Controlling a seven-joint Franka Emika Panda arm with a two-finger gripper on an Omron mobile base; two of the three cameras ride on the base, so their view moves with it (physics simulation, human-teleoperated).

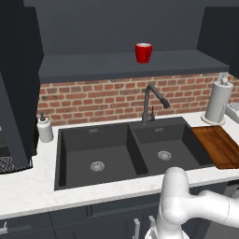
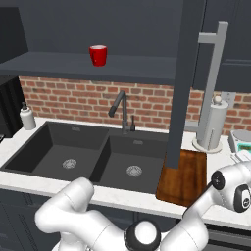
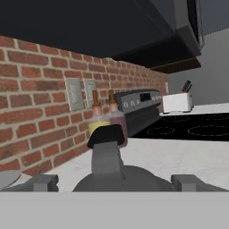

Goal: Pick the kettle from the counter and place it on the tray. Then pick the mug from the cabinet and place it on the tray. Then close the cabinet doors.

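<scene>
No words or labels can be read on anything.

Hand view: the gripper (image 3: pixel 114 182) has its two tips far apart, low in the frame, one at lower left & one at lower right. The kettle (image 3: pixel 117 178) sits right btwn them at bottom center, its black handle (image 3: pixel 106 135) sticking up in the middle. Can't tell if the tips touch it. Two bottles (image 3: pixel 107 117) stand just behind it by the brick wall (image 3: pixel 40 103), w/ a stove (image 3: pixel 179 127) at the right.

Left base view: the red mug (image 1: pixel 144 52) is at top center on the cabinet (image 1: pixel 126 63) shelf. The tray (image 1: pixel 219 145) lies at mid right on the counter (image 1: pixel 28 191), next to the sink (image 1: pixel 116 151). A paper-towel roll (image 1: pixel 218 100) stands behind it.

Right base view: an open cabinet door (image 2: pixel 184 83) hangs over the tray.
</scene>
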